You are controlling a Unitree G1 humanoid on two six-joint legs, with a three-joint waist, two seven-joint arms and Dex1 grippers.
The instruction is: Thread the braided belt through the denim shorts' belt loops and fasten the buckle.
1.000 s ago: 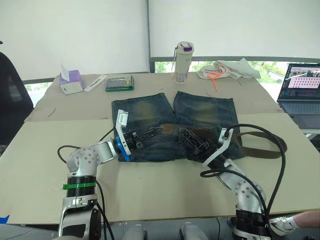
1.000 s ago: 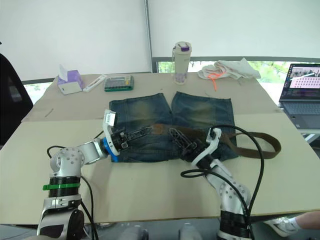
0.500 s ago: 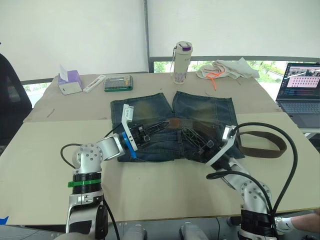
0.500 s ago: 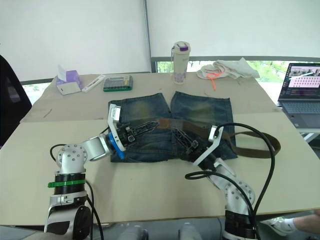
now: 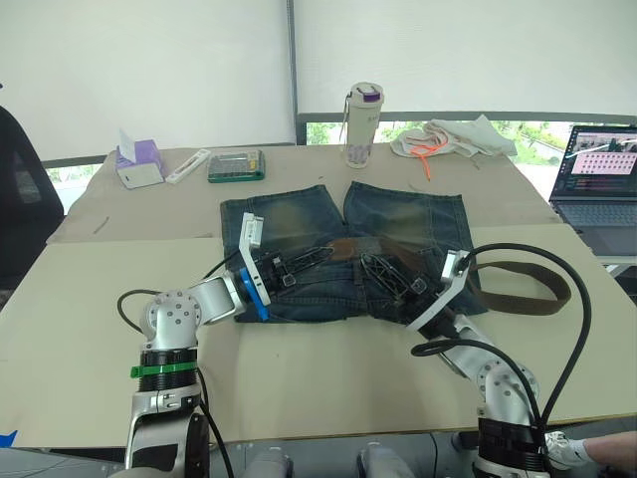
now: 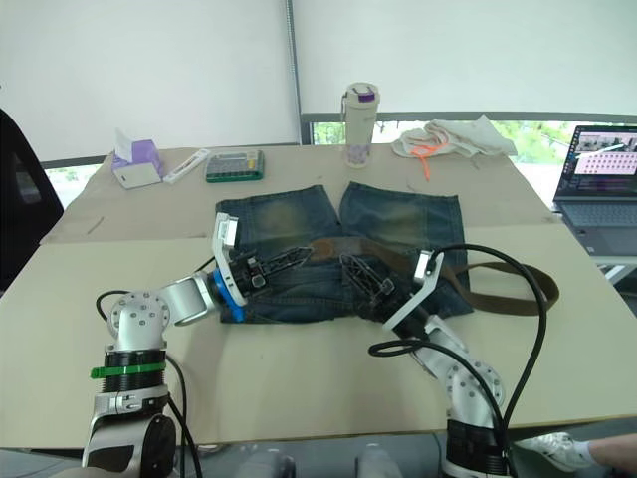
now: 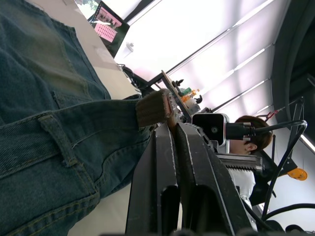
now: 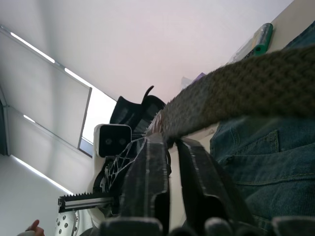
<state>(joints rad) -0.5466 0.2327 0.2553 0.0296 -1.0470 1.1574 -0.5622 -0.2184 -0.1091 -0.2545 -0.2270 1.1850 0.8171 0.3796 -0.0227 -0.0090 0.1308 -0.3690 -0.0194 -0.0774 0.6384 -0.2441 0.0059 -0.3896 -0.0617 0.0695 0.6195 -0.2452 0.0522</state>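
Both grippers pinch the braided belt (image 5: 518, 289) over the denim shorts (image 5: 343, 249) on the table (image 5: 80, 289), left gripper (image 5: 323, 256) at its tip, right gripper (image 5: 373, 267) beside; a weak pinch could let the strap slip from the belt loops.

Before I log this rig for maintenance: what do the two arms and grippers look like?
Both arms are silver metal with black cables. The left gripper has black lattice fingers, a blue collar and a white mount; its arm wears a green band. The right gripper has matching black fingers and a white mount.

Both claws (image 5: 333, 254) (image 5: 366, 267) nearly closed, tips facing inward.
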